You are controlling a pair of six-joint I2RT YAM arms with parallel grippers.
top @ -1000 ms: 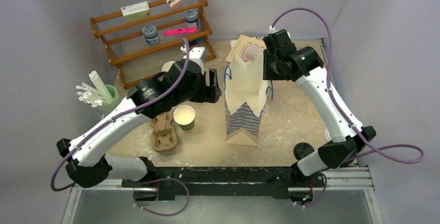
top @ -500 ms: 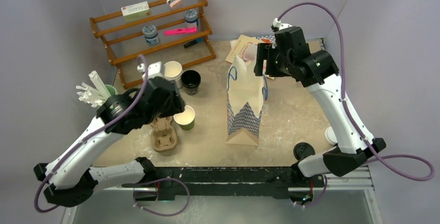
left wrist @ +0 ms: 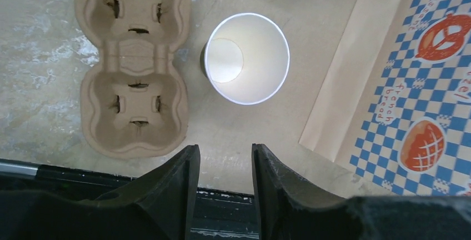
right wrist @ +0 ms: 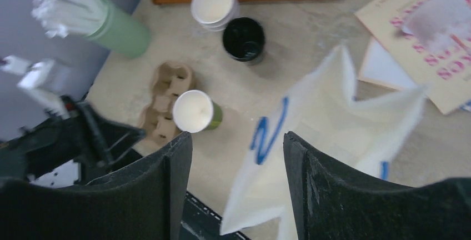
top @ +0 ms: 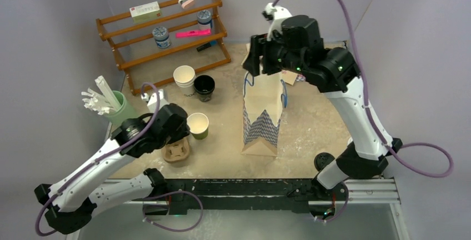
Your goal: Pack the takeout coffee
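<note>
Cup [top: 204, 86] of black paper, round-mouthed, upright; left fingers [left wrist: 176, 191] narrowly apart, right fingers [right wrist: 166, 195] wide, both empty.

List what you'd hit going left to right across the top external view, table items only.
green straw holder → cardboard cup carrier → black cup → paper bag

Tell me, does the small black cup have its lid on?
No, uncovered: the black cup stands upright beside the white cups, its dark inside showing from above.
</note>
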